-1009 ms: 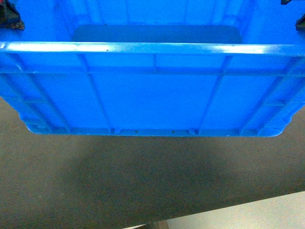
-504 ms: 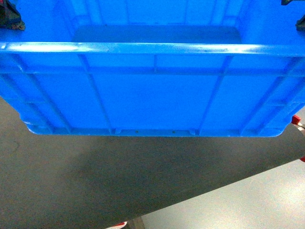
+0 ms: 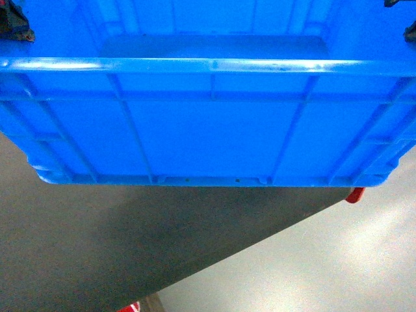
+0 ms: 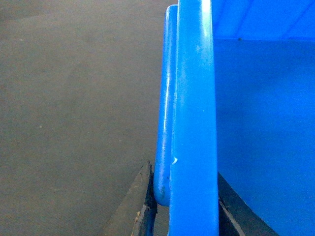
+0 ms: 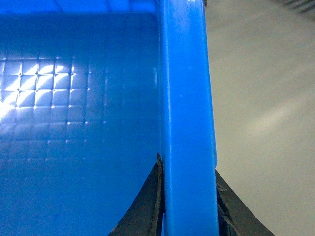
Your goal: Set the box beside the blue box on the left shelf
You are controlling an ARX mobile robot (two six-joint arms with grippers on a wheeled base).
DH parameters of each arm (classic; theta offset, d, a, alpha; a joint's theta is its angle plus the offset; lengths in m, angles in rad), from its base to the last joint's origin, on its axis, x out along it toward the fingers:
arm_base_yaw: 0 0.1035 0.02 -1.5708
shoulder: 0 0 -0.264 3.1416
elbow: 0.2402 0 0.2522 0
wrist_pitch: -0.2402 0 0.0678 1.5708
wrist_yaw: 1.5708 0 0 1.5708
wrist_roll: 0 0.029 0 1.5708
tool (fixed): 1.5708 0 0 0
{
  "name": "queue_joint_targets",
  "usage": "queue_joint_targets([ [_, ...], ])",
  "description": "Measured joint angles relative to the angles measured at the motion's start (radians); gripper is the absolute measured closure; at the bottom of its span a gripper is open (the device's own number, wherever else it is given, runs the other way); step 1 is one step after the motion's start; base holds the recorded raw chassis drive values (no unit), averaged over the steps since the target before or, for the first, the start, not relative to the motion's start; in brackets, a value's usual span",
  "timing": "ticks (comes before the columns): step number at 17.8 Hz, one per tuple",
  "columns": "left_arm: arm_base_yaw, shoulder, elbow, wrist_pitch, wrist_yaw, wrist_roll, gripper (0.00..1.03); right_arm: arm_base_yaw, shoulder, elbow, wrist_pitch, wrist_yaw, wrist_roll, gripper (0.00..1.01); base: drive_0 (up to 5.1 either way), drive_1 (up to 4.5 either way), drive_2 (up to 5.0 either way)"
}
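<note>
The box [image 3: 208,130], a big bright blue ribbed crate with a thick rim, fills the upper head view and hangs above the floor. My left gripper [image 4: 189,206] is shut on its left rim [image 4: 194,98], one dark finger [image 4: 142,206] outside and one inside. My right gripper [image 5: 188,201] is shut on the right rim [image 5: 187,88] in the same way, with a finger [image 5: 147,201] inside the crate. In the head view the grippers show only as dark bits at the top corners, left [image 3: 13,26] and right [image 3: 408,26]. The left shelf and the other blue box are out of view.
Under the crate lies a dark grey mat [image 3: 97,247]; light grey floor [image 3: 312,260] takes the lower right. A red part [image 3: 355,194] peeks out below the crate's right corner, and another red bit [image 3: 130,307] sits at the bottom edge.
The crate keeps its place in the head view while the floor slides beneath it. The light floor patch has grown, the mat's edge has shifted left, and the red part has moved under the crate's right corner.
</note>
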Motion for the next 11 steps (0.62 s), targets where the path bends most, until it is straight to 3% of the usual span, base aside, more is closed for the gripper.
queue_joint_targets([
  [11, 0.000, 0.000, 0.000, 0.003, 0.000, 0.000, 0.83, 0.000, 0.000, 0.000, 0.000, 0.001, 0.000, 0.85, -1.5, -1.52, -1.5],
])
